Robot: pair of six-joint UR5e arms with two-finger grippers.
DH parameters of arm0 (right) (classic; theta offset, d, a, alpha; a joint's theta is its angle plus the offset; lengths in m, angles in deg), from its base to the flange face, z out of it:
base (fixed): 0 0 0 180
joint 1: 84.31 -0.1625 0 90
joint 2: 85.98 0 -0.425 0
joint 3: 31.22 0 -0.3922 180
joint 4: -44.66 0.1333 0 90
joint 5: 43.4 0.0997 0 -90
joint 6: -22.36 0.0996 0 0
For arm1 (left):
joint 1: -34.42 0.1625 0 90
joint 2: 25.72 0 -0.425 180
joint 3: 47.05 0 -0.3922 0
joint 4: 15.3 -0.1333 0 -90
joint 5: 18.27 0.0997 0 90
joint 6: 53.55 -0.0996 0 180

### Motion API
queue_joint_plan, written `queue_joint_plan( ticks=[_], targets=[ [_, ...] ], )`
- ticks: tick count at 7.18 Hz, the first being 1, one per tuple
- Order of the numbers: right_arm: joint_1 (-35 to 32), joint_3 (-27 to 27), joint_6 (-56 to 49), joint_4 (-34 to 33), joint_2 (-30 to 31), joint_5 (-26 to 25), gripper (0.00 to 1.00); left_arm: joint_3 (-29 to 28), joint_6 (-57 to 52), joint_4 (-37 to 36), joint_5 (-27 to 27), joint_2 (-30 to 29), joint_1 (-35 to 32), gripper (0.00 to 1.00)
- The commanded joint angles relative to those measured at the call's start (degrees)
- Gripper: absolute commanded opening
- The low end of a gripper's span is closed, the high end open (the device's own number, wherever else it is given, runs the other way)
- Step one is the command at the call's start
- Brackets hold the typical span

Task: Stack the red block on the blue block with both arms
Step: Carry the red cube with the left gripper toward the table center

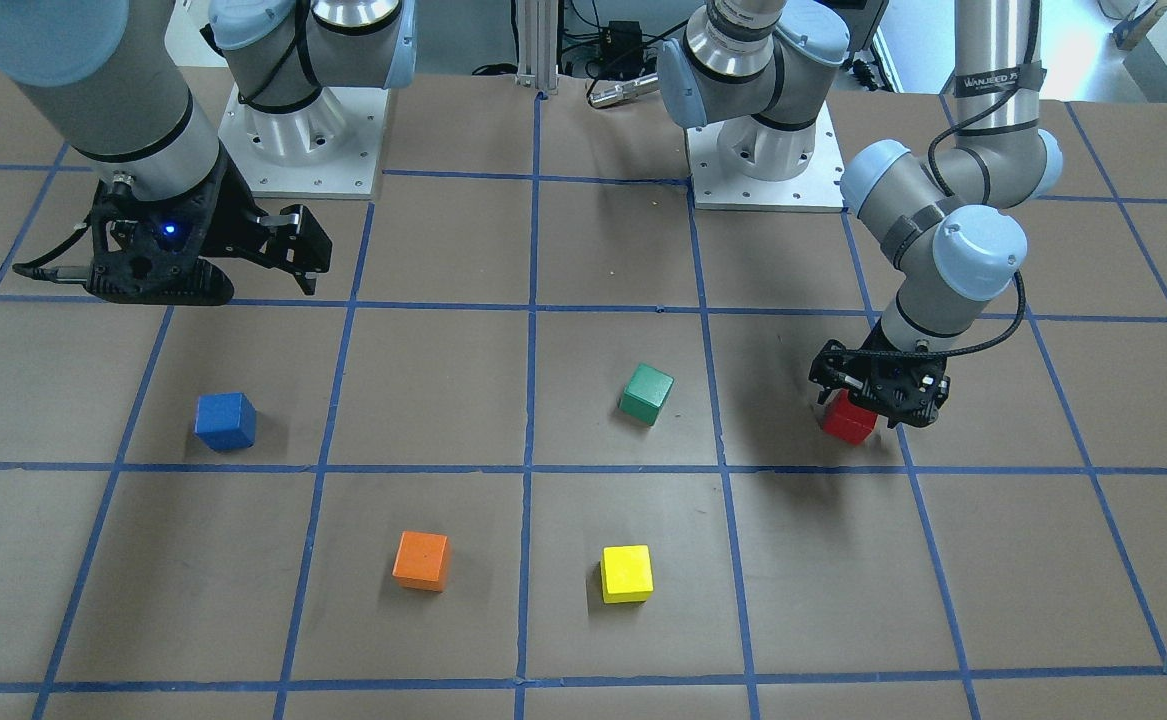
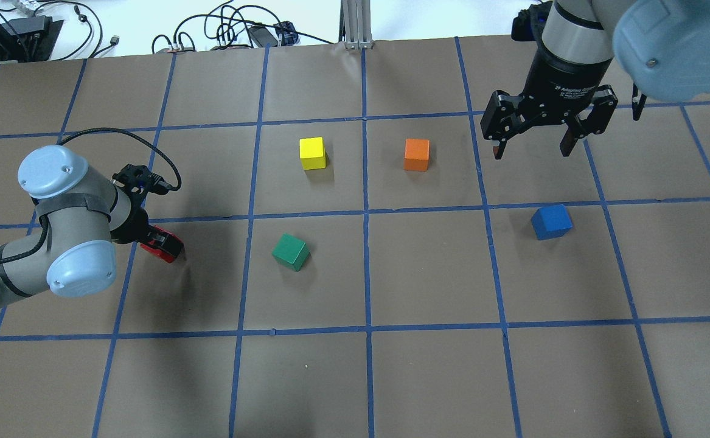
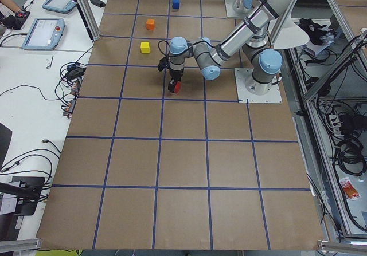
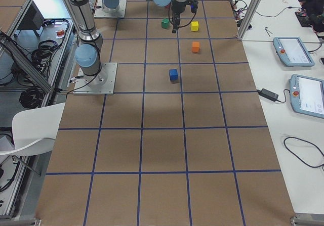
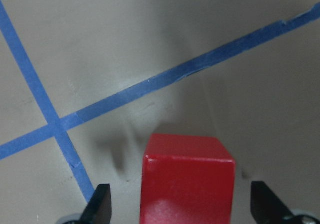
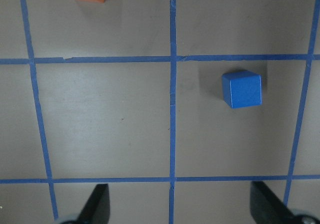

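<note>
1. On my feed the left gripper (image 1: pixel 875 402) is down low at the surface (image 2: pixel 428 274), pointing downward, on the robot's left side.
2. The red block (image 5: pixel 189 181) sits between its fingers (image 5: pixel 101 204). The wrist view shows a gap on each side of the block, so the jaws are apart and not clamped.
3. That block lies near a crossing of the blue tape lines; the green block (image 2: pixel 291 252) is in the next grid square toward the middle.
4. The right gripper (image 2: pixel 531 150) hangs above the surface with its jaws spread wide and nothing between them.
5. The blue block (image 2: pixel 551 221) rests on the surface on the robot's right side, well apart from the red one.
6. The orange block (image 2: pixel 417 154) and the yellow block (image 2: pixel 313 152) stand in the farther row, one square apart.
</note>
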Motion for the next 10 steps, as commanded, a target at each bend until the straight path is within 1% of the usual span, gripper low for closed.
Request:
queue_joint_plan(
  ticks=[1,2,3,4,5,6,7,8,10],
  targets=[
    [0.00,0.05,-0.13,-0.69,-0.18,-1.21,1.00,-0.28,0.35,0.09,-0.19,0.07,-0.17,0.00],
    [0.00,0.05,-0.22,-1.92,-0.27,-1.21,1.00,-0.37,1.66,0.35,-0.10,0.94,-0.43,0.00],
    [0.00,-0.04,-0.22,-2.19,-0.27,-1.21,1.00,-2.63,3.85,4.09,-0.10,3.13,-1.30,0.00],
    [0.00,0.05,-0.30,-2.19,-0.27,-1.30,1.00,-6.05,6.49,12.83,-1.32,4.80,-5.40,0.00],
    [0.00,0.05,-0.13,-2.19,-0.27,-1.21,1.00,-10.26,14.26,17.36,-1.24,5.43,-10.93,0.00],
    [0.00,0.05,-0.13,-2.19,-0.27,-1.21,1.00,-15.79,24.51,19.84,-1.50,3.78,-16.11,0.00],
    [-0.09,-0.04,0.48,-2.11,-0.36,-1.30,1.00,-19.23,35.23,22.04,-2.72,1.85,-21.82,0.00],
    [-0.09,-0.04,0.31,-2.11,-0.44,-1.30,1.00,-22.40,44.21,21.71,-3.17,-0.43,-26.06,0.00],
    [0.00,-0.04,-0.57,-2.19,-0.71,-0.95,1.00,-29.87,54.88,21.71,-3.18,-7.01,-32.13,0.00]
  ],
)
